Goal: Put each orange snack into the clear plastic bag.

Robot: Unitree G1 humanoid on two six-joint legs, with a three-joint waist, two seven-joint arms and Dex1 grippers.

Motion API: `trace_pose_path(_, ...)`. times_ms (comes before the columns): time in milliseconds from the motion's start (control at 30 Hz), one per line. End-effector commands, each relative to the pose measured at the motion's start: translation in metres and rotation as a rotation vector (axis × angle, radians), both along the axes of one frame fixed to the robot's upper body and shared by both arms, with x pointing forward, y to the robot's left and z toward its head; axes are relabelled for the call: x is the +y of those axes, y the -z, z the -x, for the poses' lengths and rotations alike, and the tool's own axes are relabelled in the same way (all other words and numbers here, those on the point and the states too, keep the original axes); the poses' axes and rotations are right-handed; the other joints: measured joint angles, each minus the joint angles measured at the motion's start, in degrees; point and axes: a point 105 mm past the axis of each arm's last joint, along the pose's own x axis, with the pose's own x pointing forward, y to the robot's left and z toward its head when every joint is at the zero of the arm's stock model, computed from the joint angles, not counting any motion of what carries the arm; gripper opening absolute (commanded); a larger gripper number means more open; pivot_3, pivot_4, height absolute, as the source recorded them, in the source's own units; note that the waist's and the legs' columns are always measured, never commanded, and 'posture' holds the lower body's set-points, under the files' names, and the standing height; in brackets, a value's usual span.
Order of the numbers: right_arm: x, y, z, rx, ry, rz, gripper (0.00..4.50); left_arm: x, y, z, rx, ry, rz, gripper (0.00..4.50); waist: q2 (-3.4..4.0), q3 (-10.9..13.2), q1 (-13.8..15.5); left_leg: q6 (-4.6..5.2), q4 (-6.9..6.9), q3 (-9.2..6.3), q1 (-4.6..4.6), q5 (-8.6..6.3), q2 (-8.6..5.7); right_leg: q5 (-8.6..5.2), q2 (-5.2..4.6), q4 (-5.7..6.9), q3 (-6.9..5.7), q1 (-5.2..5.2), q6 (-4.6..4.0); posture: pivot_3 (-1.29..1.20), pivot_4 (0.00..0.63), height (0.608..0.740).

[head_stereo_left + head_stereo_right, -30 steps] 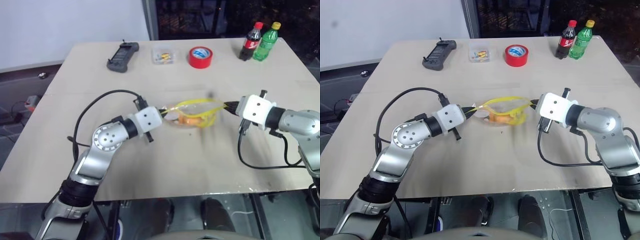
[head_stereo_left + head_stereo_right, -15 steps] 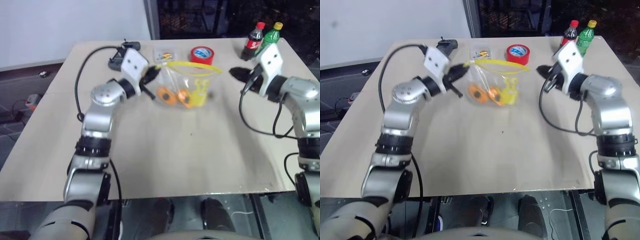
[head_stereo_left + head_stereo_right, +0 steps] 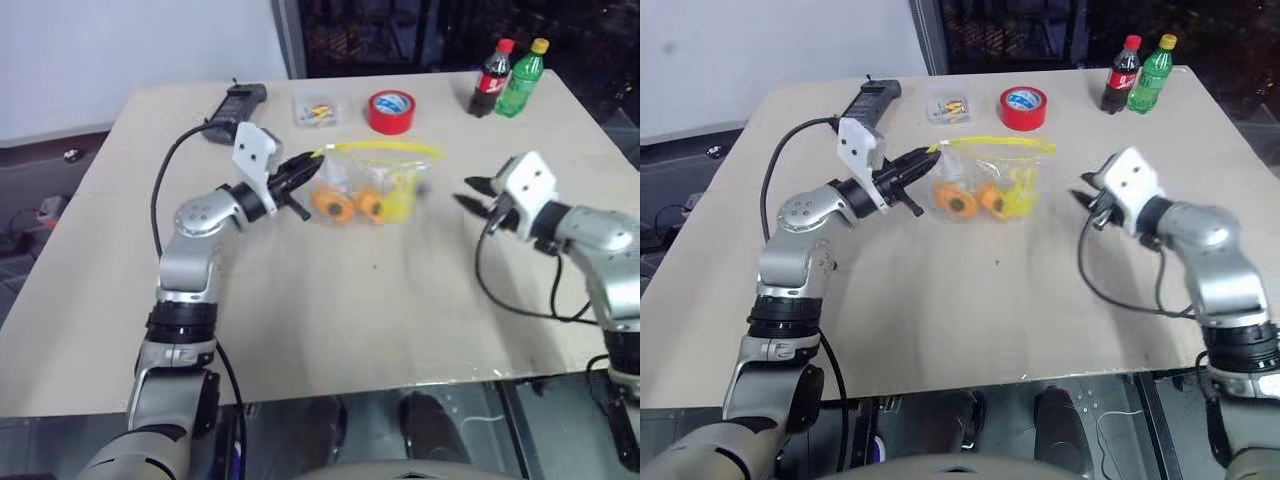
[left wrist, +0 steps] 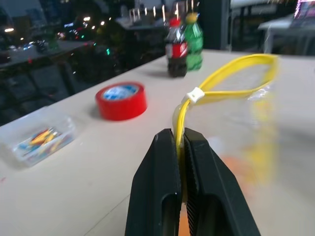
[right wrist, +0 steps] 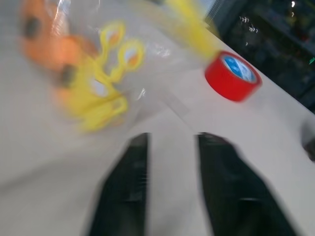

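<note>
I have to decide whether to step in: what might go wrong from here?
The left end effector alone holds the clear plastic bag by its yellow seal strip, so it may slip. The mouth looks unsealed; tilting might spill the orange snacks. The right end effector, open and apart, gives no support.

Counts: 2 orange snacks (image 3: 331, 205) (image 3: 371, 205), both inside 1 clear plastic bag (image 3: 372, 180). 1 red tape roll (image 3: 391, 111). 2 bottles: 1 cola with red cap (image 3: 486, 80), 1 green with yellow cap (image 3: 520, 78). 1 small clear box (image 3: 320, 110) of coloured bits. 1 black handheld controller (image 3: 233, 99). All but the held bag and its snacks on 1 worktop (image 3: 330, 300). 2 grippers: left gripper (image 3: 312, 167), right gripper (image 3: 468, 193).
</note>
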Motion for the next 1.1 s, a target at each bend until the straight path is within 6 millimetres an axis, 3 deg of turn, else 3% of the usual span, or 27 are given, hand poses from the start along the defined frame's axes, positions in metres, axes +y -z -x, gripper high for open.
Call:
trace_pose_path(33,0.01,-0.011,0.003,-0.11,0.001,0.059,2.85,0.002,-0.027,0.01,-0.076,0.035,-0.015,0.0,0.0,0.0,0.1,0.0,0.0,0.01,0.15,0.0,0.0,0.01,0.01,-0.01,0.01,0.16,0.01,0.0,0.15,0.74)
trace_pose_path(267,0.007,-0.018,0.006,-0.104,-0.005,0.044,2.85,-0.009,-0.023,0.025,-0.066,0.099,-0.06,0.0,0.01,0.0,0.5,0.02,-0.01,-0.03,0.29,-0.01,0.0,0.05,0.04,-0.27,-0.01,0.4,0.06,0.0,0.15,0.74)
trace_pose_path(367,-0.001,-0.008,0.021,0.007,-0.068,0.015,2.85,-0.009,-0.02,0.026,-0.065,0.091,-0.075,0.0,0.0,0.0,0.8,0.03,-0.07,-0.04,0.26,-0.02,0.01,0.05,0.03,-0.35,-0.01,0.39,0.05,0.0,0.15,0.74)
trace_pose_path(500,-0.01,-0.007,0.026,0.025,-0.07,0.03,2.85,-0.004,-0.013,0.023,-0.062,0.064,-0.11,0.0,0.01,0.0,1.3,0.05,-0.07,0.0,0.27,-0.03,0.01,0.05,0.03,-0.38,0.01,0.4,0.06,0.0,0.15,0.74)
trace_pose_path(667,-0.005,-0.008,0.027,0.021,-0.092,0.035,2.85,-0.004,0.004,0.025,-0.054,0.058,-0.149,0.0,0.01,0.0,1.3,0.04,-0.09,0.03,0.33,-0.03,0.08,0.05,0.1,-0.34,0.03,0.4,0.05,0.0,0.15,0.74)
trace_pose_path(833,-0.004,-0.007,0.026,0.014,-0.078,0.031,2.85,-0.005,0.007,0.028,-0.053,0.065,-0.156,0.0,0.0,0.0,1.7,0.05,-0.08,0.03,0.29,-0.03,0.07,0.05,0.06,-0.37,0.03,0.4,0.05,0.0,0.15,0.74)
trace_pose_path(1100,0.016,-0.001,0.038,0.067,-0.202,0.01,2.85,-0.007,0.01,0.031,-0.047,0.077,-0.165,0.0,0.0,0.0,1.5,0.05,-0.09,0.03,0.29,-0.03,0.07,0.05,0.07,-0.37,0.03,0.4,0.05,0.0,0.15,0.74)
